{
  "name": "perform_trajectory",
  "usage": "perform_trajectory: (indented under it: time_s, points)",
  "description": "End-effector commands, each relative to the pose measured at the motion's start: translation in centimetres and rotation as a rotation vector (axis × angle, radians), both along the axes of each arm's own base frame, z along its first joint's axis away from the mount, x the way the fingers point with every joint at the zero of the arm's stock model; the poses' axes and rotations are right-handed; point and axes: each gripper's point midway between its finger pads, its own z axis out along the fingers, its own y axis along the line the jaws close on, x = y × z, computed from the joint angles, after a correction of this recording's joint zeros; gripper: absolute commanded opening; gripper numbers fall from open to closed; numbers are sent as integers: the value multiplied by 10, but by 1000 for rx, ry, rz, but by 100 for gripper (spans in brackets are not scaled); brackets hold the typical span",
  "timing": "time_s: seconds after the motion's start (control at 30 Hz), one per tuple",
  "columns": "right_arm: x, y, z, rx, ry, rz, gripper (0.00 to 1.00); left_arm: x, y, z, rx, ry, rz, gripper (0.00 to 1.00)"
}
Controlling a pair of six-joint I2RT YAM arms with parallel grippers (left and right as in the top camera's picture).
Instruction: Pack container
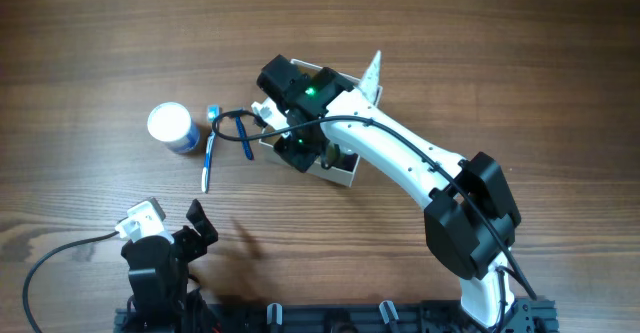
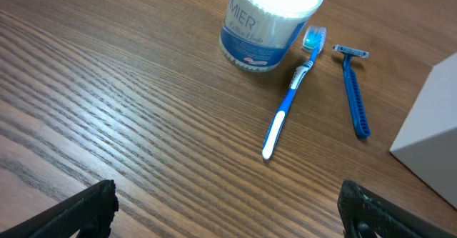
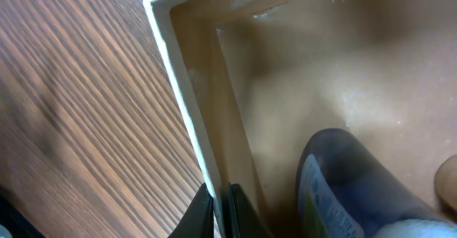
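Observation:
The container (image 1: 340, 170) is a white-walled box with a tan inside (image 3: 300, 73), mostly covered by my right arm in the overhead view. My right gripper (image 3: 220, 213) is shut on the container's thin white wall (image 3: 182, 88), one finger outside and one inside. A dark tube-like item (image 3: 350, 188) lies inside the box. A blue toothbrush (image 2: 289, 102), a blue razor (image 2: 353, 95) and a round white-lidded jar (image 2: 268, 20) lie on the table left of the box. My left gripper (image 2: 228, 209) is open and empty, low over the table near them.
The box's white outer side shows at the right edge of the left wrist view (image 2: 432, 113). The wooden table (image 1: 90, 63) stretches out all round. The arm bases (image 1: 330, 318) stand at the front edge.

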Motion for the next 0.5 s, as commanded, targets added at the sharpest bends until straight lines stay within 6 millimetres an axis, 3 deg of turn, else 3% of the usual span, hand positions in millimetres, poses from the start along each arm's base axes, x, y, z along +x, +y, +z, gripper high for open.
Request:
perform_trajectory:
  time_s: [0.0, 0.2, 0.47]
  points:
    - [3, -18, -14, -103, -19, 23, 6, 0, -1, -3, 5, 3, -12, 100]
    - [6, -18, -14, -107, -45, 103, 9, 0, -1, -3, 5, 3, -12, 100]
    - [34, -12, -10, -120, -200, 260, 6, 0, -1, -3, 5, 3, -12, 100]
